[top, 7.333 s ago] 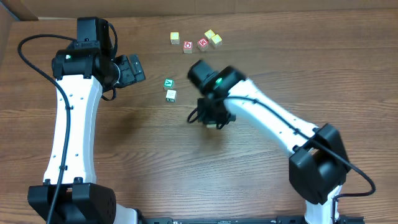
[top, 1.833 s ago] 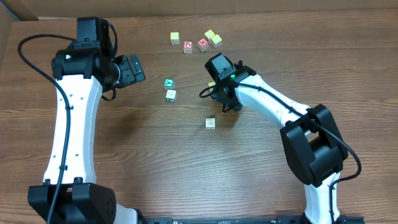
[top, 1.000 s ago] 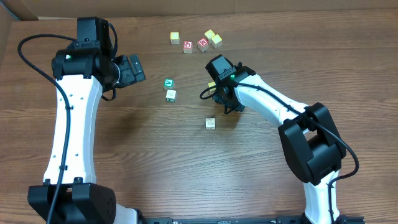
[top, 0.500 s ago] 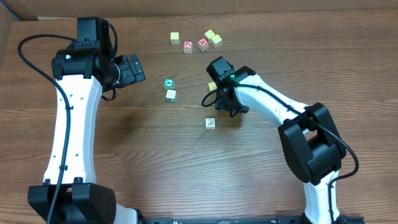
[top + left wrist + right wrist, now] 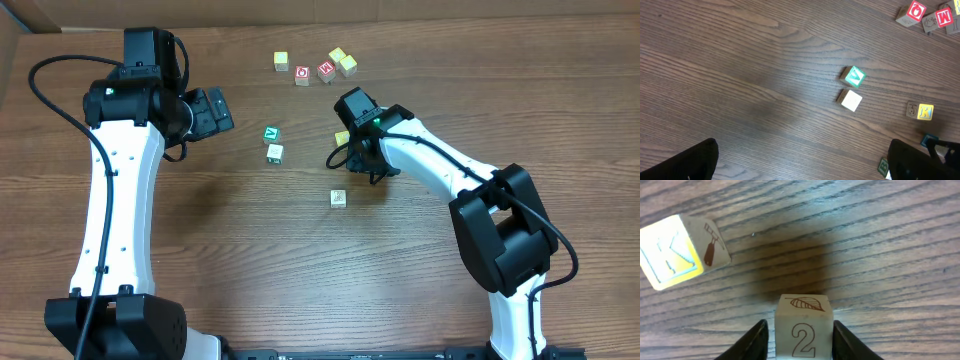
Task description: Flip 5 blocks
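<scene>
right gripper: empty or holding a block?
Empty as yet: the right gripper is still closing around the 2 block.

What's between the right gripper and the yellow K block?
Nothing but bare table, per the right wrist view. The right gripper straddles the 2 block; the K block lies apart, up-left.

Wooden table (image 5: 200, 280) bearing five-block cluster (image 5: 302, 75) far, green block (image 5: 270, 134) just beside white block (image 5: 275, 153), yellow block (image 5: 342, 138) right, pale block (image 5: 339, 198) nearer.
</scene>
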`<act>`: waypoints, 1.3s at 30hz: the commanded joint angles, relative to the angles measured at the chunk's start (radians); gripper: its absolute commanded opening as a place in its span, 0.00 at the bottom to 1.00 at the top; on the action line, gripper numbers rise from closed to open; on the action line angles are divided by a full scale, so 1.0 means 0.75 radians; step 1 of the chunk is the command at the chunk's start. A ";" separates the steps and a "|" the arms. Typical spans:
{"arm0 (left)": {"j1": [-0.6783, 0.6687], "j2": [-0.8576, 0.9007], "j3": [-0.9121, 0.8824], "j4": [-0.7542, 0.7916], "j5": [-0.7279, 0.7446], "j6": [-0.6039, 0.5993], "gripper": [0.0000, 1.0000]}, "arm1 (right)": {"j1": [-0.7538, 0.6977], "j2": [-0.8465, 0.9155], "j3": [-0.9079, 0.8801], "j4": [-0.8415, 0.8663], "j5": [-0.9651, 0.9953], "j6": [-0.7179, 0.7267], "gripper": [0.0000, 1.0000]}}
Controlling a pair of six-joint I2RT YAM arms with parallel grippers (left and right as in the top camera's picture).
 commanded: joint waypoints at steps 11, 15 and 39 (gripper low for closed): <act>-0.006 0.009 0.034 0.005 -0.017 -0.027 1.00 | -0.004 -0.136 0.231 -0.250 -0.001 -0.004 0.17; -0.006 0.009 0.034 0.004 -0.017 -0.028 1.00 | 0.007 -0.208 0.249 -0.375 -0.086 -0.004 0.18; -0.006 0.009 0.034 0.004 -0.017 -0.028 1.00 | 0.113 -0.208 -0.128 -0.195 -0.202 0.063 0.24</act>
